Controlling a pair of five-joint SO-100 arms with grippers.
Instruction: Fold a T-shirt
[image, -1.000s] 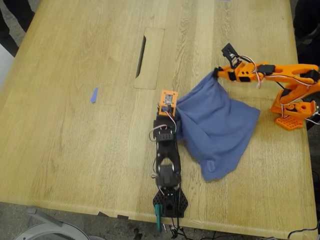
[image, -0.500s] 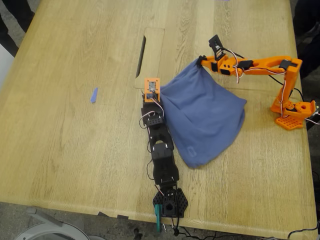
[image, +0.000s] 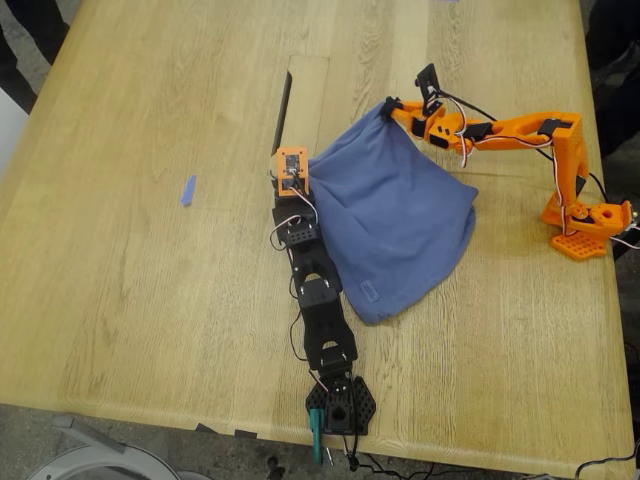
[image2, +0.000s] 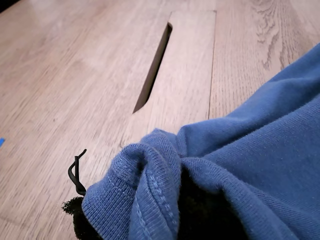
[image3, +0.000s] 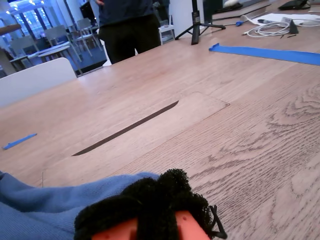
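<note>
The periwinkle-blue T-shirt hangs bunched between both grippers, and its lower part trails on the wooden table. A small, faint rectangular mark shows near its lower edge. My first gripper, on the black arm, is shut on one corner beside the table's slot; the wrist view shows hem folds wrapped over its jaws. My second gripper, on the orange arm, is shut on the far corner. Its wrist view shows a black padded fingertip with blue cloth beside it.
A cable hatch with a dark slot lies just beyond my first gripper. A small blue tape scrap is at the exterior view's left. The orange arm's base stands at the right edge and the black base at the front. A person stands beyond the table.
Both grippers have moved toward the exterior view's left and farther up the table, dragging the T-shirt with them. The cloth now lies nearer the slot.
</note>
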